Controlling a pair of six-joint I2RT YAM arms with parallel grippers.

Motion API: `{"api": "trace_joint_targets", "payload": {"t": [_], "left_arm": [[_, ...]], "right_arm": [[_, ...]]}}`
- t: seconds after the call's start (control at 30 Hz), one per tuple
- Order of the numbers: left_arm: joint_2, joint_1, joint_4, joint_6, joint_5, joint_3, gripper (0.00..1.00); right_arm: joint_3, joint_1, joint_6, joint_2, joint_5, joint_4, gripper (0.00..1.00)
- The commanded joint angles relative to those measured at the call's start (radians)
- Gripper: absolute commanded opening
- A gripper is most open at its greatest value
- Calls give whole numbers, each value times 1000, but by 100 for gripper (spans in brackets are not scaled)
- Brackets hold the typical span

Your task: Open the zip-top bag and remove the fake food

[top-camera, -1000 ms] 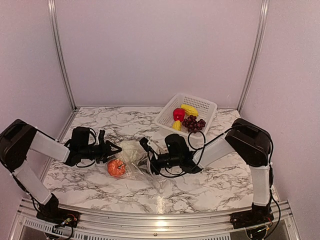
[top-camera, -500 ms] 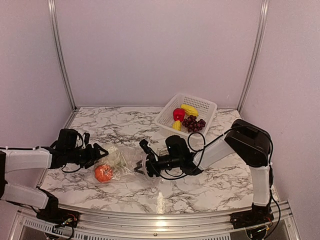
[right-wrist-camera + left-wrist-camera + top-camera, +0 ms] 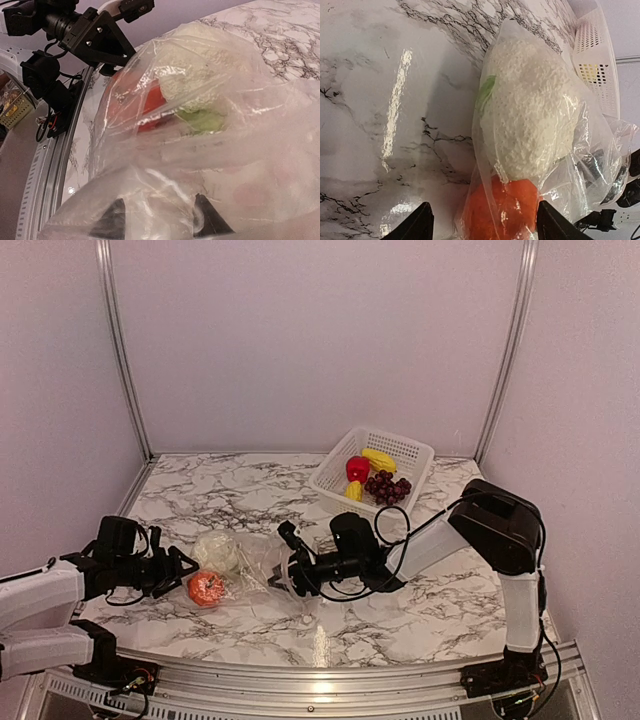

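The clear zip-top bag [image 3: 255, 565] lies on the marble table and holds the white lumpy piece [image 3: 217, 550] and the orange round piece [image 3: 205, 587]. My left gripper [image 3: 180, 570] is open just left of the bag. In the left wrist view its jaws [image 3: 482, 227] stand wide apart either side of the orange piece [image 3: 510, 210], with the white piece [image 3: 527, 120] beyond. My right gripper [image 3: 283, 575] is at the bag's right end. In the right wrist view its fingers [image 3: 157, 220] are apart and show through the bag's film [image 3: 225, 150].
A white perforated basket [image 3: 415, 450] stands at the back right with a red apple [image 3: 357, 468], dark grapes [image 3: 388, 486] and yellow fruits [image 3: 378, 458]. Aluminium posts and pale walls enclose the table. The table's front rail [image 3: 320, 680] runs along the near edge.
My left arm has drawn back to the left and lower. The bag with its two pieces has slid left with it. My right gripper has stayed nearly in place.
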Motion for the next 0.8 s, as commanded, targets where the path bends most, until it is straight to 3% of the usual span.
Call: {"api": "trace_joint_targets", "payload": {"t": [0.0,0.27,0.47,0.67,0.77], "left_arm": [[-37,3,-27,1,117,-63,66],[17,-18,129,-25,167,-103,42],[169,-81,331,-72,160,-98,24],[355,-175,549,-141,134,-33,2],[427,-206,641,-175,126,-9,0]], "right_arm": [[20,9,14,26,-51,10,44],[94,10,45,89,-71,-11,42],[115,10,49,118,-122,-4,40],[129,10,55,119,-159,2,46],[137,11,50,116,-144,-14,48]]}}
